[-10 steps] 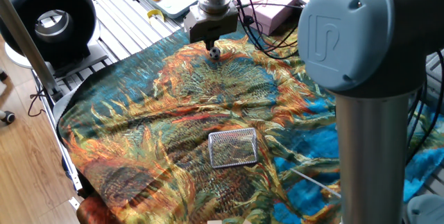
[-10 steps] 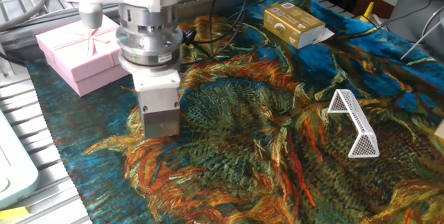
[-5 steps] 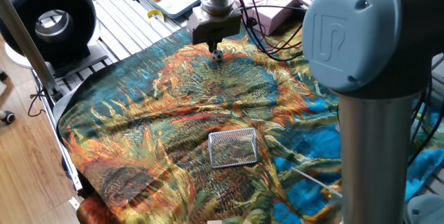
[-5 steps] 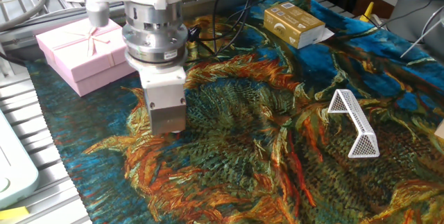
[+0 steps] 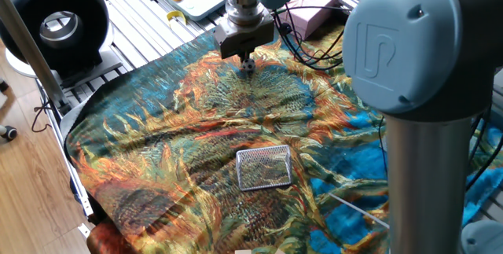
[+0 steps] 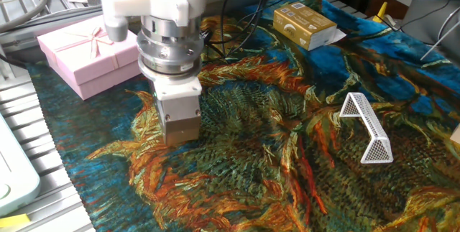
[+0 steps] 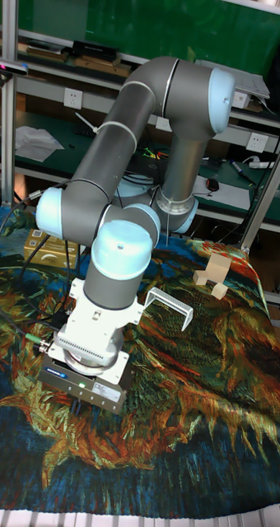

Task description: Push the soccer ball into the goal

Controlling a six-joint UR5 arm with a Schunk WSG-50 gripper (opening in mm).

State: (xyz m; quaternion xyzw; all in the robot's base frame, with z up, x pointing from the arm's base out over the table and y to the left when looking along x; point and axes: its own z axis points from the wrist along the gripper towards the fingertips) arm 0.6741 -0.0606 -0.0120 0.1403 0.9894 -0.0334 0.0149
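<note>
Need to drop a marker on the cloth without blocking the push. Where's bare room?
Free: the cloth stretch between the soccer ball and the goal, and the cloth's left edge. Crowded: around the gripper, the pink gift box and the cables.
</note>
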